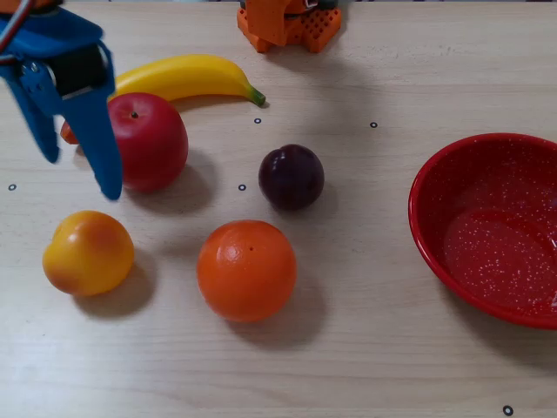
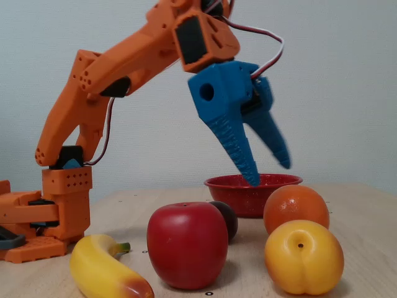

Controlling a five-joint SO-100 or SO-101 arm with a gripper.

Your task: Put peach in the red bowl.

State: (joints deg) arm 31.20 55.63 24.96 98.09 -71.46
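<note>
Peach (image 1: 88,252) sits on the bench near the overhead-looking fixed view's left edge, far from the red bowl (image 1: 426,226). Claw (image 1: 78,174) hangs spread and empty above it. Smooth, round, likely light (maybe slippery): pinch across its widest middle.

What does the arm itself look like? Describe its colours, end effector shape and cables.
The arm is orange plastic with blocky links, small holes in some panels and black servo faces. The end effector is blue, with two long tapering ribbed fingers and a round hole in its body. Red and white cables loop behind the wrist.
</note>
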